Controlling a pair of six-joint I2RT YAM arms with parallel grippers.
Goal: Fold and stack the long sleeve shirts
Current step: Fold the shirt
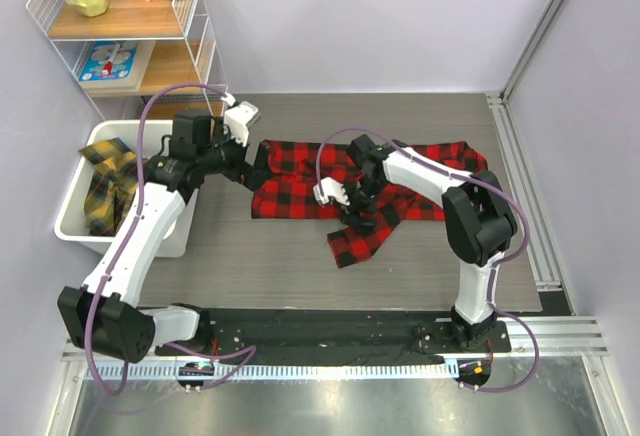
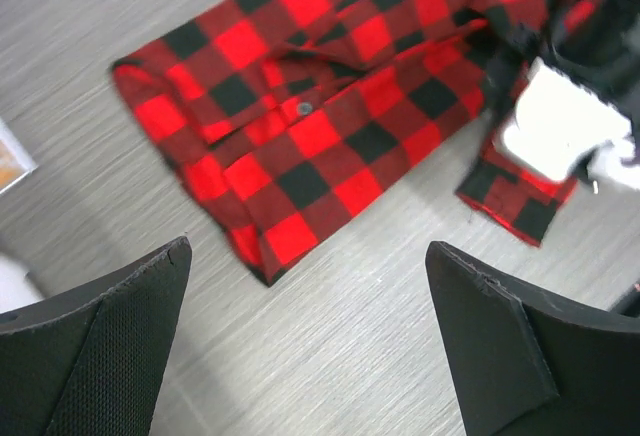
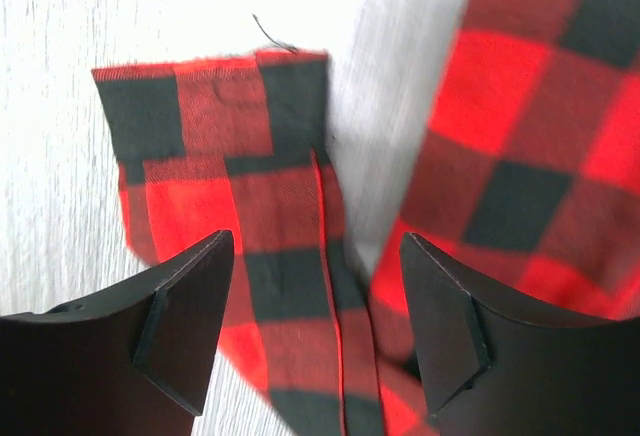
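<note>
Red-and-black checked shirt (image 1: 300, 181) lies crumpled across mid-table in the top view, its trailing sleeve (image 1: 355, 241) pointing to lower centre. A yellow-and-black shirt (image 1: 110, 181) fills the white bin (image 1: 75, 228) at left, and bare table (image 1: 260, 266) lies below.

Left wrist view: the left gripper (image 2: 308, 248) is spread wide, holding nothing, below the buttoned sleeve (image 2: 300, 156); the upper right is blurred.

Right wrist view: the right gripper (image 3: 315, 241) is unclenched, fingers either side of a sleeve end (image 3: 280, 186) cropped at the bottom.

Overhead rear view, close wrist views, shirt (image 1: 292, 192) shared
</note>
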